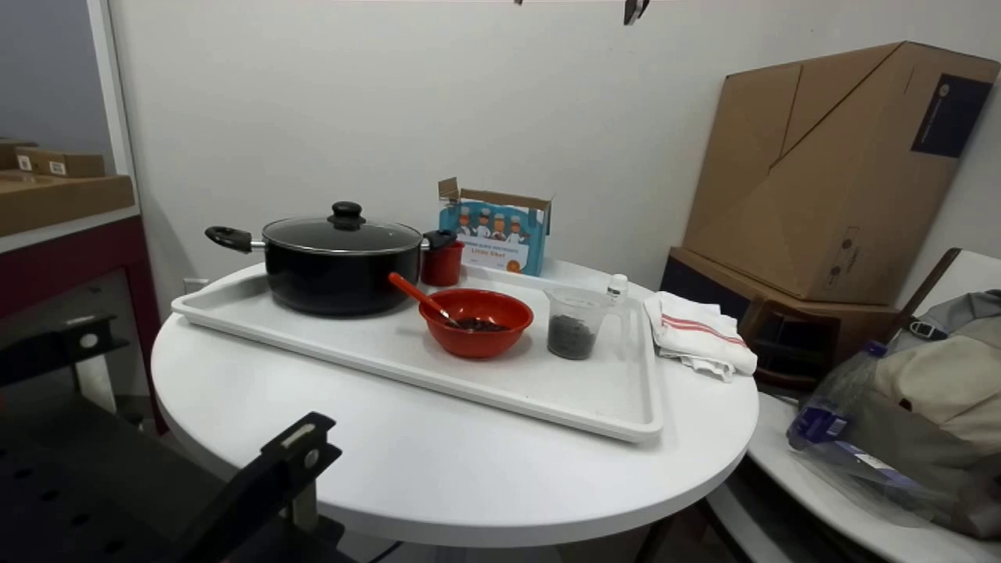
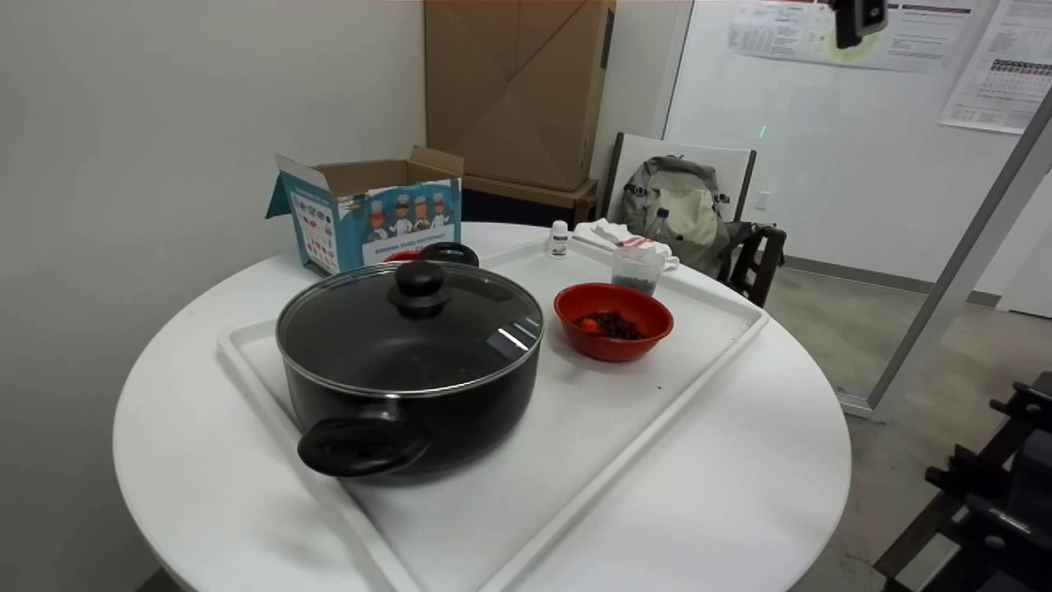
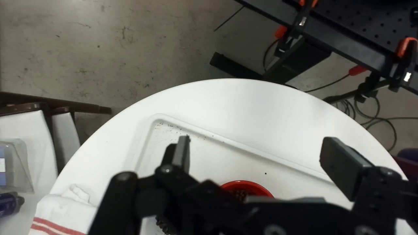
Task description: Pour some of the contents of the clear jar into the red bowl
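The clear jar (image 1: 573, 335) is a see-through cup with a handle and dark grey contents. It stands upright on the tray beside the red bowl, also in an exterior view (image 2: 638, 268). In the wrist view only some dark contents show at the bottom edge. The red bowl (image 1: 475, 342) holds dark bits and a red-handled spoon; it also shows in an exterior view (image 2: 615, 344) and partly behind the gripper in the wrist view (image 3: 243, 184). My gripper (image 3: 256, 145) is open and empty, high above the table. Its fingertips show at the top edge of both exterior views.
A white tray (image 1: 438, 381) on the round white table (image 1: 438, 469) holds a black lidded pot (image 1: 344, 274), a red cup (image 1: 443, 266) and a small white bottle (image 1: 618, 286). A blue box (image 1: 500, 234) stands behind; a folded towel (image 1: 696, 328) lies beside the tray.
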Motion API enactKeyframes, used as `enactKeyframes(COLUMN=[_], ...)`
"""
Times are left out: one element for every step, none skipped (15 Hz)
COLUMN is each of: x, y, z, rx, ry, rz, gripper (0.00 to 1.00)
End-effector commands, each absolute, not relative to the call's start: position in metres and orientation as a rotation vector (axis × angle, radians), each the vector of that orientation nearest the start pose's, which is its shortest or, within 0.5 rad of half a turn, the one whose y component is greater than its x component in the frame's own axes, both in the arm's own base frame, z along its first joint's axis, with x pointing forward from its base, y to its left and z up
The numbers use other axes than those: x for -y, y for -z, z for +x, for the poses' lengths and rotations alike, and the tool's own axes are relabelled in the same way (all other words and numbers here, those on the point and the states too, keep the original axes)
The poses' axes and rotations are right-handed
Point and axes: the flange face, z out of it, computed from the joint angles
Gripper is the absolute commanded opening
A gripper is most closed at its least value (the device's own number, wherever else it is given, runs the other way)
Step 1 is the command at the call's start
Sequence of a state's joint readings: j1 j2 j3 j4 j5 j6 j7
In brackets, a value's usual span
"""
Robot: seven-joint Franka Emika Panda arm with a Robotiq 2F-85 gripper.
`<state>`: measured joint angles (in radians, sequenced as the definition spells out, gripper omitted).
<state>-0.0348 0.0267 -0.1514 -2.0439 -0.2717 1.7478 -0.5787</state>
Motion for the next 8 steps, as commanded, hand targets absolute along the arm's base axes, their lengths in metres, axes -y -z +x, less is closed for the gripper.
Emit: enactKeyframes(x=[0.102, 0.098, 0.094, 0.091, 0.091, 0.09, 0.093, 0.095], y=[-0.394, -0.393, -0.394, -0.397, -0.404, -0.411, -0.421, -0.428], z=[0.56, 0.572, 0.581, 0.59, 0.599, 0.605, 0.608, 0.61], rx=[0.96, 1.022, 1.096, 1.172, 1.255, 1.338, 1.425, 1.513], ry=[-0.827, -0.863, -0.887, -0.899, -0.894, -0.876, -0.807, -0.743], rz=[-3.146, -3.168, -3.191, -3.219, -3.249, -3.259, -3.21, -3.146], gripper=[1.0, 1.0, 1.0, 1.0, 1.0, 1.0, 1.0, 1.0])
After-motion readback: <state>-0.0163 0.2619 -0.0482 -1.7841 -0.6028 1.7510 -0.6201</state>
